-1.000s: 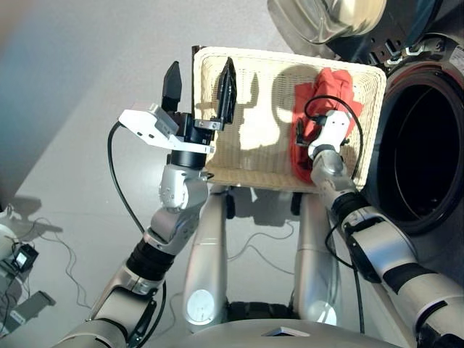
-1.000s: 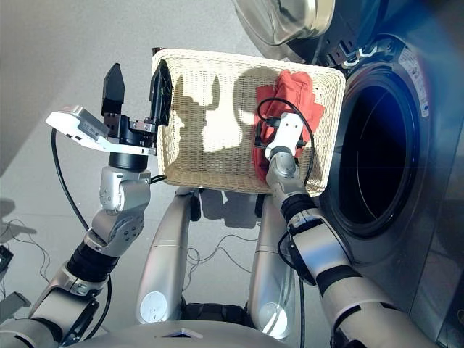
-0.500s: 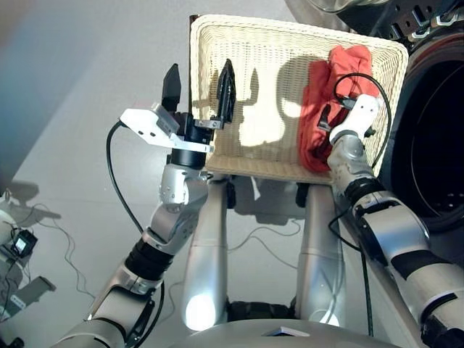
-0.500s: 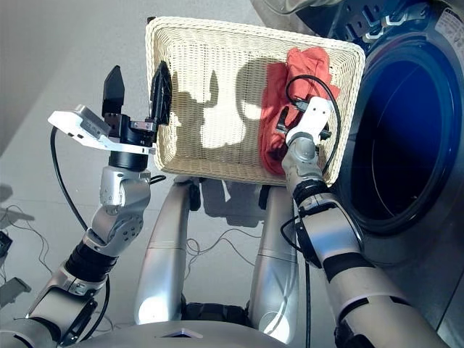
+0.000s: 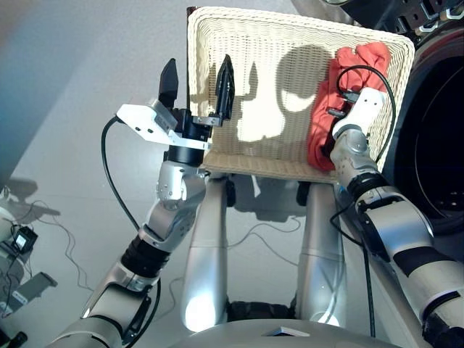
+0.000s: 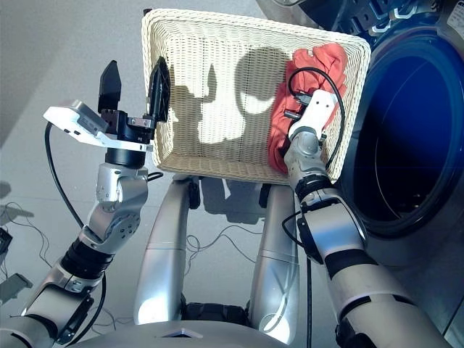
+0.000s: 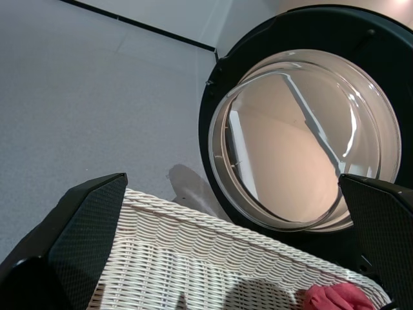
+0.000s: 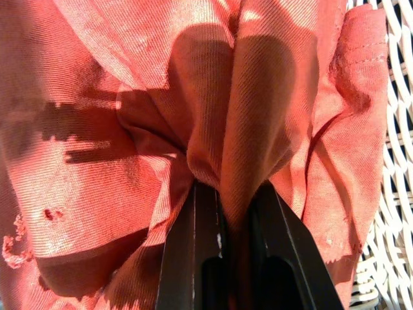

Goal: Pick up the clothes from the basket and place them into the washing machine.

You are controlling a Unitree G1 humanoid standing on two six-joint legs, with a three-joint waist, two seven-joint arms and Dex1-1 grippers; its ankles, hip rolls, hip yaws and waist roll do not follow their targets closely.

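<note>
A red-orange garment (image 5: 349,87) lies bunched along the right side of the cream wicker basket (image 5: 275,43). My right gripper (image 8: 222,213) is shut on a fold of this cloth, its white wrist (image 5: 361,116) resting over the garment. My left gripper (image 5: 197,78) is open, one finger outside the basket's left rim and one inside it, holding nothing. The washing machine's dark drum mouth (image 6: 406,138) opens just right of the basket. Its round glass door (image 7: 297,142) stands swung open beyond the basket in the left wrist view.
Grey floor lies to the left of the basket (image 6: 72,43). Loose cables (image 5: 43,239) and small devices lie on the floor at lower left. The rest of the basket's woven bottom (image 6: 217,94) is bare, crossed by my arms' shadows.
The camera has shifted, so the basket sits higher in the picture. My right wrist has drawn a little further right with the red-orange cloth. The left gripper stays put.
</note>
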